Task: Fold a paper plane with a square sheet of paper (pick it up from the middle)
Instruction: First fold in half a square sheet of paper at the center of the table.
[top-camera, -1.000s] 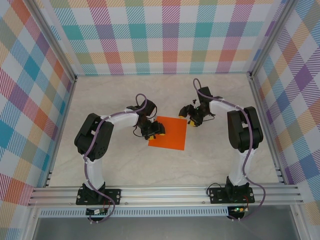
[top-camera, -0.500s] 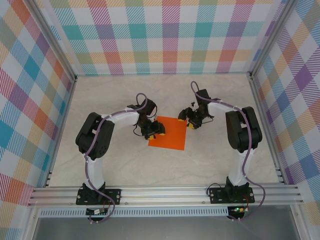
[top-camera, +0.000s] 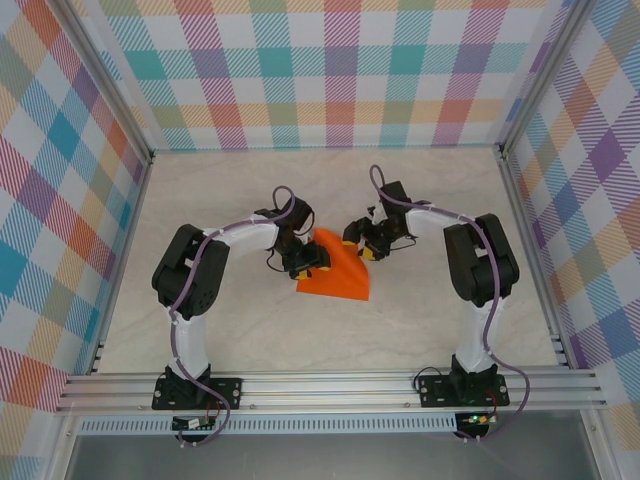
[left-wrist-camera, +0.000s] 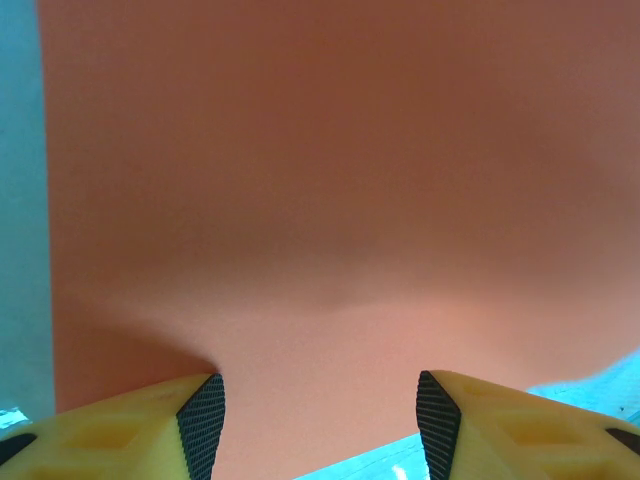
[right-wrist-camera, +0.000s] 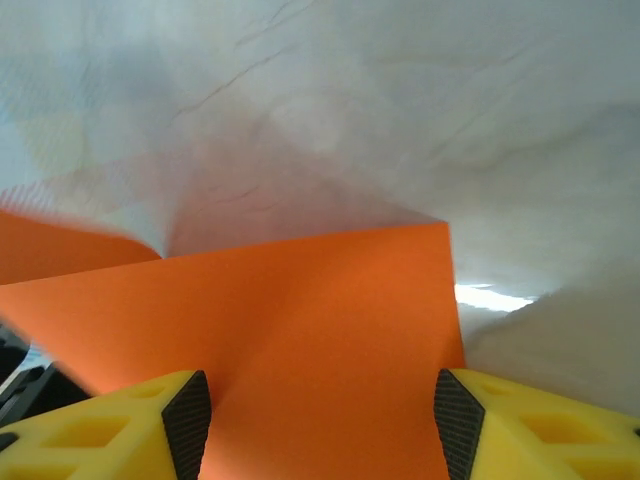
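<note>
Left arm (top-camera: 190, 285) and right arm (top-camera: 482, 262): black joint housings, pale links, purple cables looped alongside, black base plates. Left gripper (left-wrist-camera: 320, 420) and right gripper (right-wrist-camera: 315, 420): yellow fingers (left-wrist-camera: 110, 430) tipped with black ribbed pads (left-wrist-camera: 203, 425).

The table (top-camera: 250, 330) is a pale, marble-like surface with faint grey veining, which the right wrist view shows close up as a whitish, lightly streaked top (right-wrist-camera: 400, 100). It is closed in on three sides by the back wall (top-camera: 330, 70), left wall (top-camera: 60, 200) and right wall (top-camera: 590, 200), all printed in a pastel plaid of teal, pink, orange, purple and yellow. A ribbed aluminium rail (top-camera: 330, 390) runs along the near edge, and slim metal posts (top-camera: 105, 85) stand in the far corners.
</note>
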